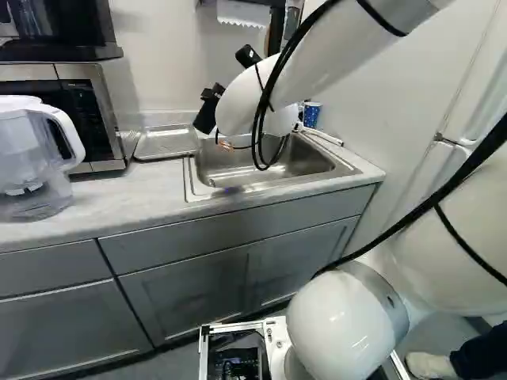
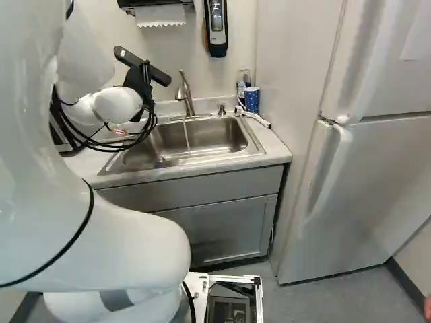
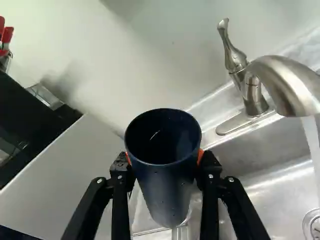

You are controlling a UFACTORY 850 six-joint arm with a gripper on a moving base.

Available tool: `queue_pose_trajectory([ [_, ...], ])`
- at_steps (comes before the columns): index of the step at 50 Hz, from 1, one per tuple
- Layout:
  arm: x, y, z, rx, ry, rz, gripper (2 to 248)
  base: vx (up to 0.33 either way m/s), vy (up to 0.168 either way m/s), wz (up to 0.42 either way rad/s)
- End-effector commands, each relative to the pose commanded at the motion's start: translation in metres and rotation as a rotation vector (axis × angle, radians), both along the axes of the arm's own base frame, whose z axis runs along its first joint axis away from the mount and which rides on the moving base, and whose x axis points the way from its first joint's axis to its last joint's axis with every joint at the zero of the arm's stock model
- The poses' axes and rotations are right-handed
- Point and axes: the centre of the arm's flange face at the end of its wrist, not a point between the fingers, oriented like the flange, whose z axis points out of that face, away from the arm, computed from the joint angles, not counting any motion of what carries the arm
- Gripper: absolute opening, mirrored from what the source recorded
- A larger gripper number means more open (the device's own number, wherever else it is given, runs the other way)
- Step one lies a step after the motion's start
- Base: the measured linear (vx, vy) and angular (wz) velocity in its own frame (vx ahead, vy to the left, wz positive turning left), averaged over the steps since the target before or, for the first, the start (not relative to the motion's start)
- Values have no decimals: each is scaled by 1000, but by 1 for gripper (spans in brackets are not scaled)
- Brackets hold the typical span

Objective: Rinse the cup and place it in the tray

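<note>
Cup: 1, dark blue [image 3: 163, 185]; held in the gripper [image 1: 207, 111], its mouth turned to the wrist camera; small specks are seen on its outer wall.
Gripper: closed on the cup, which is clasped from 2 sides by 2 black fingers with orange pads [image 3: 201, 156].
Arm: 1, white [image 1: 341, 55]; reached out over the counter [image 1: 119, 186], its wrist set at the tray side of the sink.
Tap: 1, metal [image 2: 185, 94]; mounted at the back of the sink. In the wrist view it is placed beside the cup, apart from it.
Water: 1 thin stream [image 3: 311, 137]; let fall from the tap into the sink, clear of the cup.
Sink: 1, steel [image 2: 209, 136]; set into the counter, with 1 round drain [image 3: 314, 224].
Tray: 1, shallow, metal [image 1: 168, 143]; laid on the counter between microwave [image 1: 99, 111] and sink.
Patterned cup: 1, blue and white [image 2: 252, 99]; stood in the counter's back corner, near the sink.
Pitcher: 1, clear, white-handled [image 1: 32, 150]; stood on the counter in front of the microwave.
Fridge: 1, pale [image 2: 377, 182]; stood at the right of the right base view.
</note>
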Motion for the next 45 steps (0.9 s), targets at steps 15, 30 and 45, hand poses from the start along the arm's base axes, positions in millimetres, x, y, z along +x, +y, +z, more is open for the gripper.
queue_pose_trajectory([
  [15,0,0,0,143,63,-23,126,0,0,0],
  [30,0,0,0,286,126,-45,126,0,0,0],
  [45,0,0,0,429,188,-68,126,0,0,0],
])
